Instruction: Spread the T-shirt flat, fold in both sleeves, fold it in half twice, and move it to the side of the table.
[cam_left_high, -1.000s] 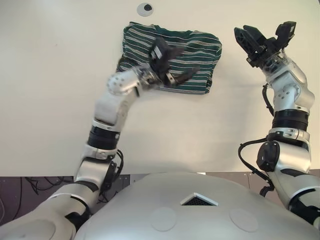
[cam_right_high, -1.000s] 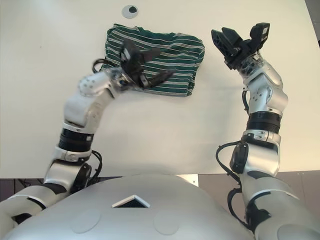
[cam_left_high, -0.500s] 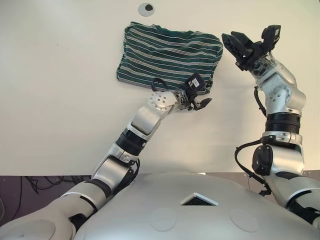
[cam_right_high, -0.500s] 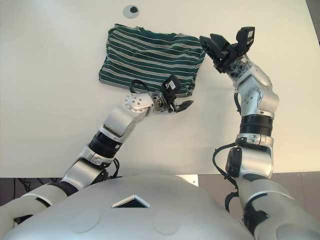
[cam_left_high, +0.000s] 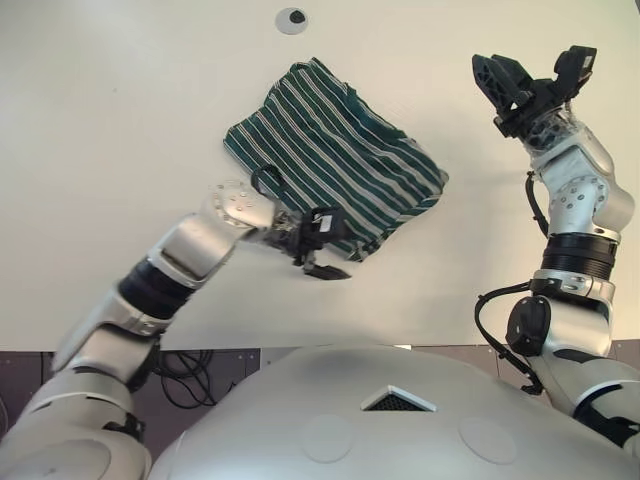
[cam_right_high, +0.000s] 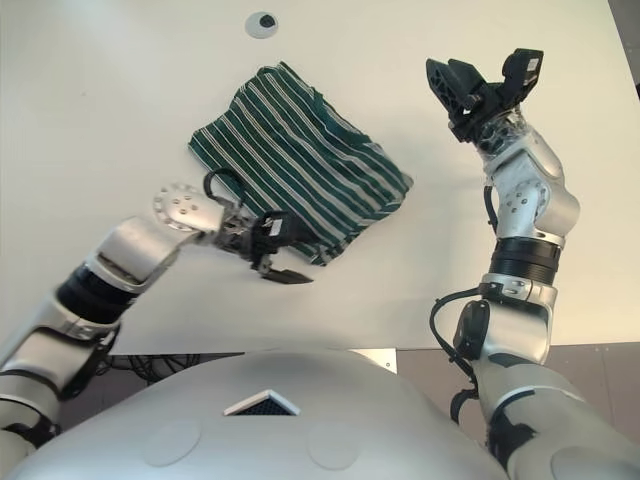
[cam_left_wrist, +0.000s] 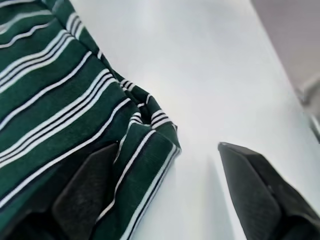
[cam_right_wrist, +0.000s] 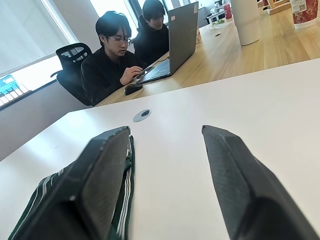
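Observation:
The folded green T-shirt (cam_left_high: 335, 160) with white stripes lies slantwise on the white table (cam_left_high: 120, 200), one corner pointing toward me. My left gripper (cam_left_high: 322, 250) is at that near corner and open. In the left wrist view one of its fingers (cam_left_wrist: 85, 195) lies against the striped fabric (cam_left_wrist: 60, 100), the other stands well apart over bare table. My right gripper (cam_left_high: 532, 78) is held up to the right of the shirt, apart from it, open with nothing between its fingers (cam_right_wrist: 100, 185).
A round grey grommet (cam_left_high: 291, 17) sits in the tabletop beyond the shirt. The table's front edge (cam_left_high: 300, 348) runs close below my left gripper. Bare tabletop lies to the left and to the right of the shirt.
The shirt has turned from square-on to slantwise, its near right corner drawn toward me and leftward together with my left gripper. My right gripper has shifted slightly to the right.

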